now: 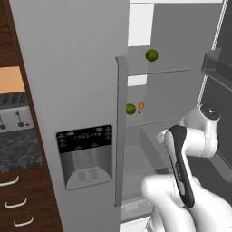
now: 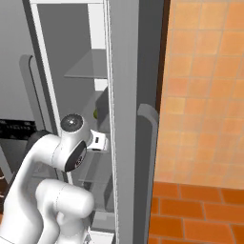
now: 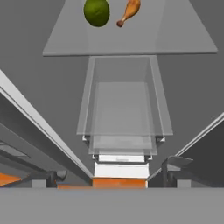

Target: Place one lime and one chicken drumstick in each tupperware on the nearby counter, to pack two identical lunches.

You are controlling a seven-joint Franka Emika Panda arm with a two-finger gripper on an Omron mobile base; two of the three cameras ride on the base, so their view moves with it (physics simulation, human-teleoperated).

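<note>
The fridge stands open. One lime (image 1: 152,55) rests on an upper glass shelf. A second lime (image 1: 131,108) lies on the shelf below, with a chicken drumstick (image 1: 141,107) just to its right. The hand view looks into the fridge and shows that lime (image 3: 96,12) and drumstick (image 3: 129,11) side by side at the top, above a clear drawer (image 3: 124,105). My gripper (image 3: 116,173) is open and holds nothing, with its fingertips (image 3: 56,176) wide apart, below and short of the shelf. The dark marbled counter (image 1: 18,147) is at the left. The tupperware is out of view.
The closed fridge door with its dispenser panel (image 1: 84,156) and long handle (image 1: 120,131) stands between fridge and counter. A silver toaster (image 1: 13,111) sits on the counter over wood drawers (image 1: 18,204). The open right door's shelf (image 1: 217,65) juts in. Orange wall tiles (image 2: 205,95) flank the right.
</note>
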